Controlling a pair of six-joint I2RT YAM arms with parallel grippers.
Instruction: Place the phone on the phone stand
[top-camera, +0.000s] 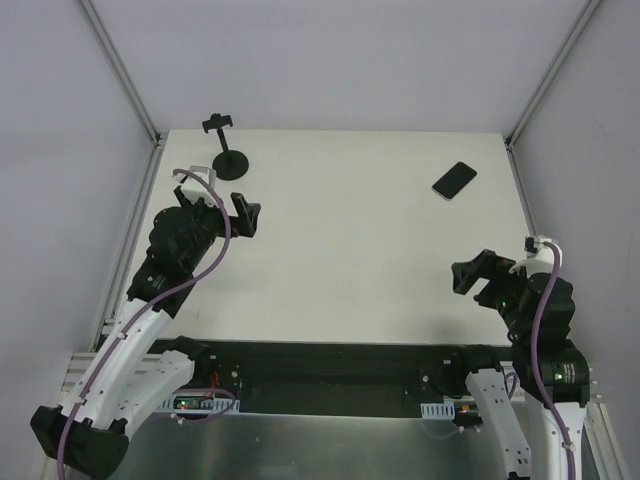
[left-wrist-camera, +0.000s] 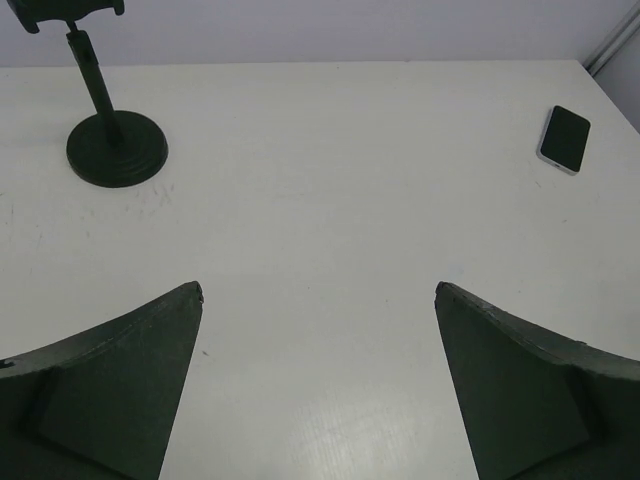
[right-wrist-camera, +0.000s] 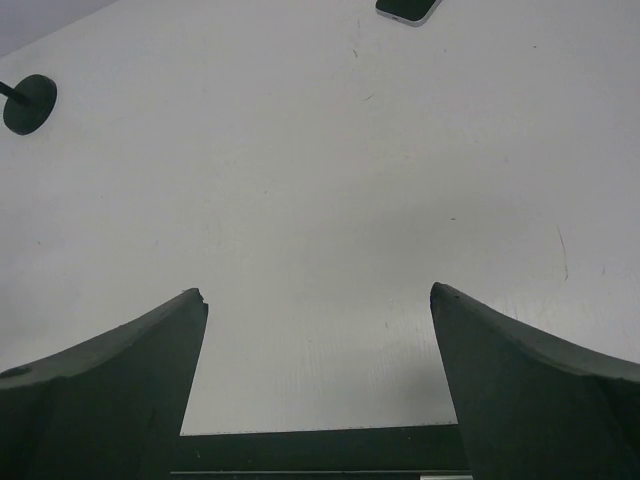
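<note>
The left end effector (top-camera: 243, 213) is seen released, its fingers spread wide over the white desk (top-camera: 350, 270) at the left of the overhead view. The right end effector (top-camera: 478, 274) is likewise released at the lower right. The phone (top-camera: 454, 180) is laid flat at the upper right of the desk, well apart from both, and is cut off by the top edge in the right wrist view. The phone stand (top-camera: 230, 158) is set upright at the upper left, near the left end effector. Its top bracket is clipped by the frame in the left wrist view.
</note>
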